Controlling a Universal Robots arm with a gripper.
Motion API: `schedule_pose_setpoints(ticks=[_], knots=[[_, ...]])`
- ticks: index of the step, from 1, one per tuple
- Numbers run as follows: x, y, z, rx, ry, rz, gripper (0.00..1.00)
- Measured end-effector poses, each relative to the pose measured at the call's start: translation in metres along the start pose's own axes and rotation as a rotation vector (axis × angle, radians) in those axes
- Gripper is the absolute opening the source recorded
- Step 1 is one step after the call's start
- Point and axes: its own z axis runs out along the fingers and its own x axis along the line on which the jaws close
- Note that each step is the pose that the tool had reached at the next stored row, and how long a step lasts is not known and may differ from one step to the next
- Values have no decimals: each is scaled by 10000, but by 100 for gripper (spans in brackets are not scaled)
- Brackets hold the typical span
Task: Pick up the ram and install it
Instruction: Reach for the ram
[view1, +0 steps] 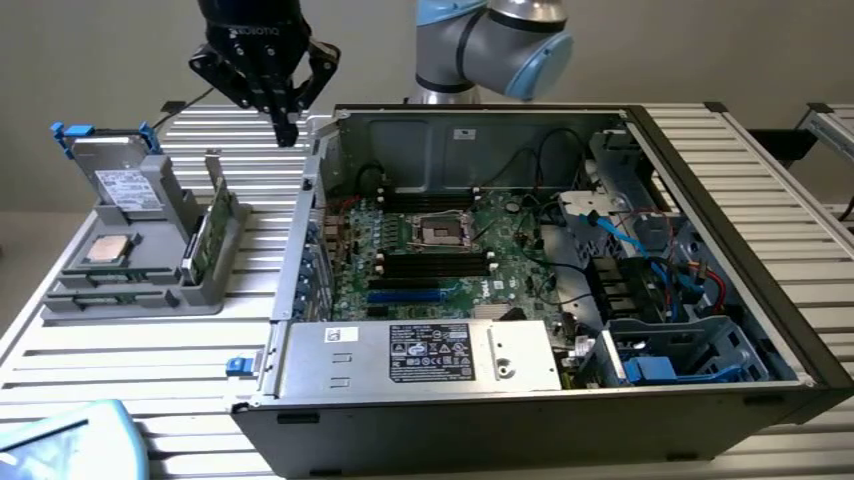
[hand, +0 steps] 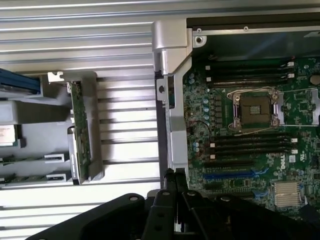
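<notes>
We see gripper (view1: 286, 128) upper left of exterior view, fingers together, empty. Ram (view1: 200, 243) stands on edge in grey holder (view1: 127, 300), left-centre of exterior view, apart from gripper. Our judgement: reach step; part fingers, centre over ram's top edge, square to its length.

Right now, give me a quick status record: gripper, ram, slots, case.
gripper: shut, empty, in the air over the table between holder and case
ram: standing on edge in the grey holder, not touched by the gripper
motherboard slots: long, black, appear empty
case: open, lying on its side, motherboard exposed
task status: ram not yet picked up
</notes>
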Motion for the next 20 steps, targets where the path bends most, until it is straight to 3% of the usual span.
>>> schedule_pose_setpoints(ticks=[9, 20], knots=[[407, -31, 30, 2, 35, 2, 10], [910, -71, 123, 31, 270, 11, 10]])
